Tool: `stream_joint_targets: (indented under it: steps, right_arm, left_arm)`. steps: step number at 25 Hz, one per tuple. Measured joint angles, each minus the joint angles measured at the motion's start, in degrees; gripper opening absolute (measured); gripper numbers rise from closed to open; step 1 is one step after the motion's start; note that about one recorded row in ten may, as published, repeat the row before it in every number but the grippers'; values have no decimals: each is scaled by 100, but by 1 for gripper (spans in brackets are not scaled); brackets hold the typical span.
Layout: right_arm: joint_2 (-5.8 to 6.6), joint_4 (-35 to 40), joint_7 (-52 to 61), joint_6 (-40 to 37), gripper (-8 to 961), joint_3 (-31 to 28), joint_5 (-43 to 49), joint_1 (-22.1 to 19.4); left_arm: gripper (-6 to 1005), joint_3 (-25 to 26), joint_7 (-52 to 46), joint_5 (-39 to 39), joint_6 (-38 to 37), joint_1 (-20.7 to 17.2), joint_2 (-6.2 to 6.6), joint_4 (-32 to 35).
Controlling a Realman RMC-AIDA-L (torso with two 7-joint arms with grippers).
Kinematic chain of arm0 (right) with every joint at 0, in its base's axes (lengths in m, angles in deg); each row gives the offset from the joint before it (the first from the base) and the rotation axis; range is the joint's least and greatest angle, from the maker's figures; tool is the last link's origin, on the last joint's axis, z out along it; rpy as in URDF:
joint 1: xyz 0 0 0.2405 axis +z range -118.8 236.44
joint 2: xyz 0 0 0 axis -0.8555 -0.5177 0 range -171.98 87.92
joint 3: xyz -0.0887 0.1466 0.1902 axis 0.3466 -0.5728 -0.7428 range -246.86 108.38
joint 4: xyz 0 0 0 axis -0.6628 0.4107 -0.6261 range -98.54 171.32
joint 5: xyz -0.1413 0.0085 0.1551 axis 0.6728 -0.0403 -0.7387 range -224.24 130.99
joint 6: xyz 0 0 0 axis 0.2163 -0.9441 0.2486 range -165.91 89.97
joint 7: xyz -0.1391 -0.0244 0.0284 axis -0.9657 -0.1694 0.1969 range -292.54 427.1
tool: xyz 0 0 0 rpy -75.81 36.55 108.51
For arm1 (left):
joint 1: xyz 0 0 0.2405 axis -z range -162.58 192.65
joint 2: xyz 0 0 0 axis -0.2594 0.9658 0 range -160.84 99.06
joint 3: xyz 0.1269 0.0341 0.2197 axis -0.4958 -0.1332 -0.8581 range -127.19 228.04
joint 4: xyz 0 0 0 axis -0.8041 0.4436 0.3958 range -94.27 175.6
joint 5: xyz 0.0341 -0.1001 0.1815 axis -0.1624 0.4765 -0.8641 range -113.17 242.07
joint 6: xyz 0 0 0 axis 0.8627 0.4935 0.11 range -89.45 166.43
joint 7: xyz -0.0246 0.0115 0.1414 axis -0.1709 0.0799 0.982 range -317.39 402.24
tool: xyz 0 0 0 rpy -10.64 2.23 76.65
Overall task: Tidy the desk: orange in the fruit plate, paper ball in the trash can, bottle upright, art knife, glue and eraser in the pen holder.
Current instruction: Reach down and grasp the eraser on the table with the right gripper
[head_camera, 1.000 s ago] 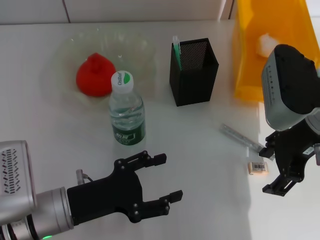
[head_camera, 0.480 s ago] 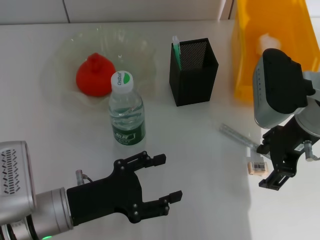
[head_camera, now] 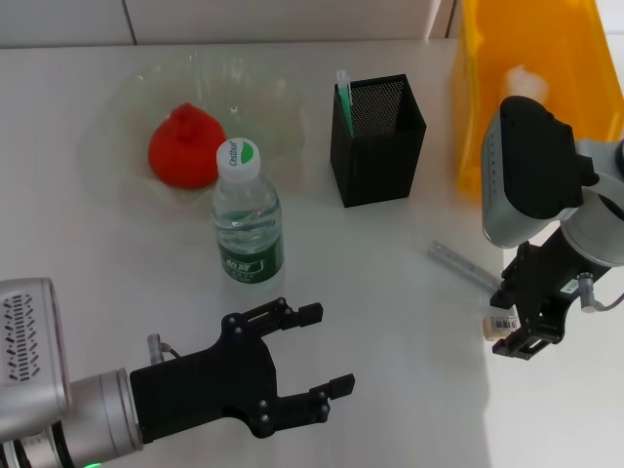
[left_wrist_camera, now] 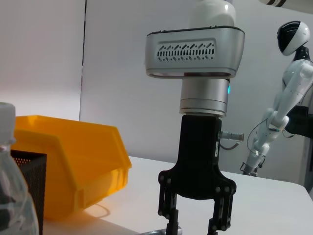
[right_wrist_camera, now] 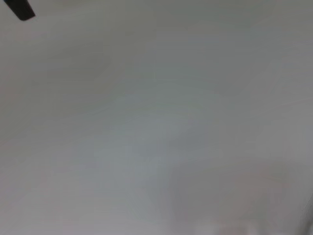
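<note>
The right gripper (head_camera: pixel 514 327) hangs over the eraser (head_camera: pixel 498 323) near the right edge of the desk (head_camera: pixel 390 283), its fingers spread on either side of it. The step looks like picking up the eraser; next the fingers must go lower and squeeze it. The left gripper (head_camera: pixel 317 351) waits by the front edge, fingers spread and empty.

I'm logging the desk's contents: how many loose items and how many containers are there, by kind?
Fruit: 1, orange
Bottles: 1, bottle
Stationery: 3, art knife, eraser, glue
Containers: 3, fruit plate, pen holder, trash can
Paper balls: 1, paper ball
Total: 9
</note>
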Motion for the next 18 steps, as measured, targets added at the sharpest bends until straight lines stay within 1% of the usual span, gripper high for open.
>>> stream_joint_targets:
  steps: [4,9,15,17,18]
  right_arm:
    - [-6,-50,0,59,668,2,-47,12]
    - [-6,-96,0,117,555,6,-56,24]
    - [-5,-336,4,185,546,43,-56,127]
    - [-5,-438,18,222,458,74,-56,163]
    - [-5,-452,19,233,456,74,-56,169]
  left_arm:
    - [791,0,2,0,0,0,0,0]
    - [791,0,13,0,0,0,0,2]
    - [791,0,24,0,0,-17,0,-3]
    - [791,0,23,0,-1,-27,0,-6]
    - [791,0,23,0,-1,-27,0,-6]
